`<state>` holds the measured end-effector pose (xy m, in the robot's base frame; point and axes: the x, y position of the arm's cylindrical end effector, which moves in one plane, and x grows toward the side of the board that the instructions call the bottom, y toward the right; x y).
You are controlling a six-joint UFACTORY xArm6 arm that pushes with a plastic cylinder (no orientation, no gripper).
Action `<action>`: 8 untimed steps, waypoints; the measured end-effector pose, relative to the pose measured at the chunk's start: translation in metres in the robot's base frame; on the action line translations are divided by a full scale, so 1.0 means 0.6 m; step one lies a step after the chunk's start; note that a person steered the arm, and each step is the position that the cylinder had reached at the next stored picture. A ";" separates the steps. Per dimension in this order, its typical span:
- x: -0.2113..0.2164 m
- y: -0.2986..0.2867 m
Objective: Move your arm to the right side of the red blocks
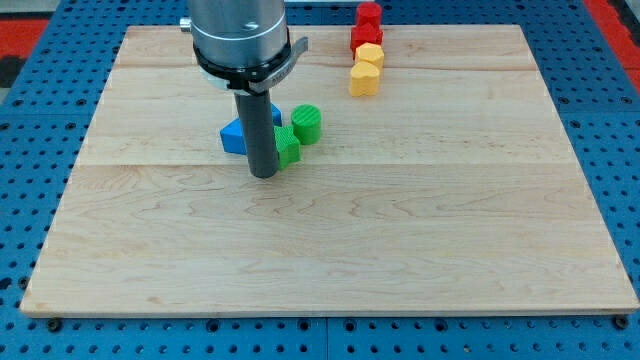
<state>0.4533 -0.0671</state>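
You see my tip (263, 174), a bare rod with no jaws to read, touching the green block (287, 148), so the 2 red blocks (367, 27) sit well apart at the view's top.

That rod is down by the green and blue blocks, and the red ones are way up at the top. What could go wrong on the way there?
1. My tip sits against the green blocks and blue block; heading up and right from here would probably shove them along.
2. The red blocks touch the yellow blocks in one column, so a close pass could scatter all four.
3. The red blocks lie at the board's top edge; a nudge might push one off.
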 end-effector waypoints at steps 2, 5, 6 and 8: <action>0.000 0.005; 0.047 0.004; 0.047 0.000; 0.047 0.000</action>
<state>0.4813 -0.0669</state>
